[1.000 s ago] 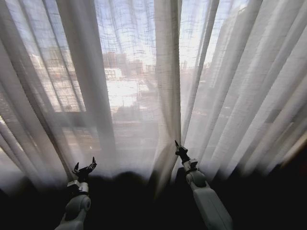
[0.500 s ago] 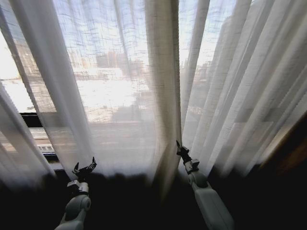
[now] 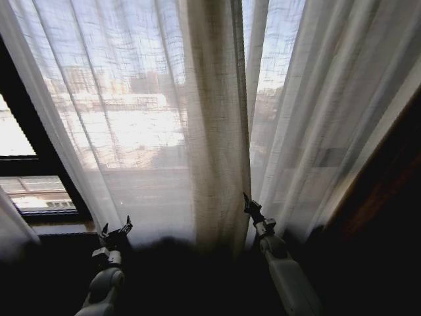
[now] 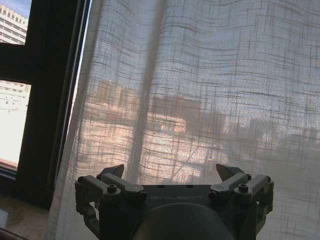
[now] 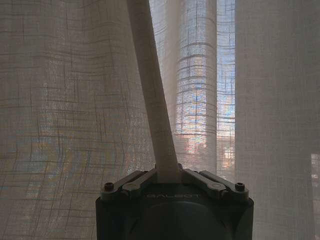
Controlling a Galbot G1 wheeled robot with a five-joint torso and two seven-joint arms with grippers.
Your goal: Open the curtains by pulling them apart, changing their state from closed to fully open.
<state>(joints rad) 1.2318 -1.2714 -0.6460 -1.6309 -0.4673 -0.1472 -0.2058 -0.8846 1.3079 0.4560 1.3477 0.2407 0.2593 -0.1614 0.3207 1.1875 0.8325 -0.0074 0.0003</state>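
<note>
Curtains [image 3: 210,131]: hang before the robot, bunched at the middle.
Right gripper [image 3: 248,203]: jaws closed on a curtain fold, low at the centre.
Left gripper [image 3: 116,230]: jaws open, holding nothing — just before the fabric.
Window frame [image 3: 39,164]: dark bars uncovered at the left.

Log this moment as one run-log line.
left gripper: open, free, facing curtains | right gripper: shut on curtain edge | curtains: left window frame exposed, middle covered

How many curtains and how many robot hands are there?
Sheer off-white fabric curtain panels: 2 (left panel, right panel)
Dark metal robot grippers: 2 (left gripper open, right gripper shut on a curtain fold)
Total: 4
</note>
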